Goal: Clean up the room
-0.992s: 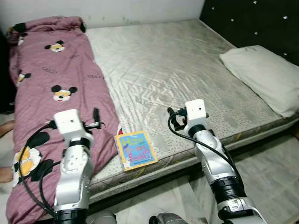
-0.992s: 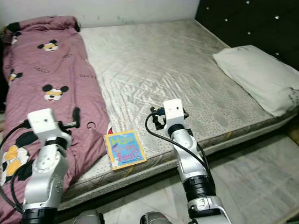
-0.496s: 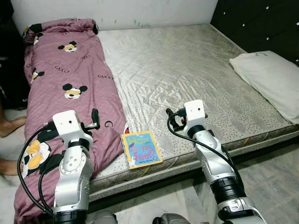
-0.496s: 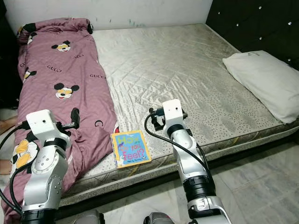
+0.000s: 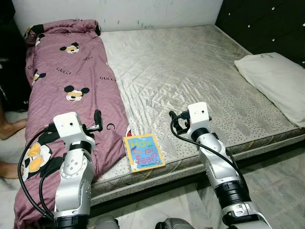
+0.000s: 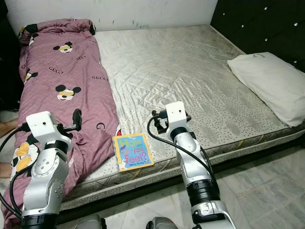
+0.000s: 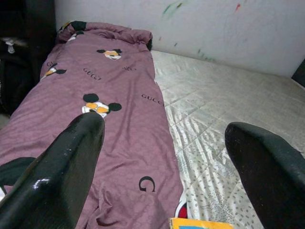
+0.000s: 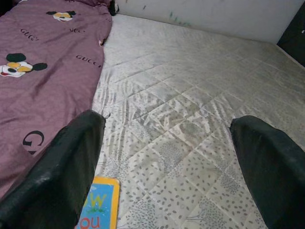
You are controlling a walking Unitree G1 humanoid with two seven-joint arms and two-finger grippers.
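Both arms poised over the bed's near edge, left end effector (image 7: 162, 167) and right end effector (image 8: 167, 167) spread wide and empty, and the thin yellow-and-blue picture book (image 5: 144, 152) lies between them, so I'd slide it off the edge before pinching.

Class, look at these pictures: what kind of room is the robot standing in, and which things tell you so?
Most likely a bedroom. A wide bare mattress lies before the robot, with a white pillow by a dark padded headboard and a purple cartoon-print blanket along one side.

The head cameras look down over the bed (image 5: 190, 62). Both wrist cameras face forward across it, sharing the purple blanket (image 7: 109, 119).
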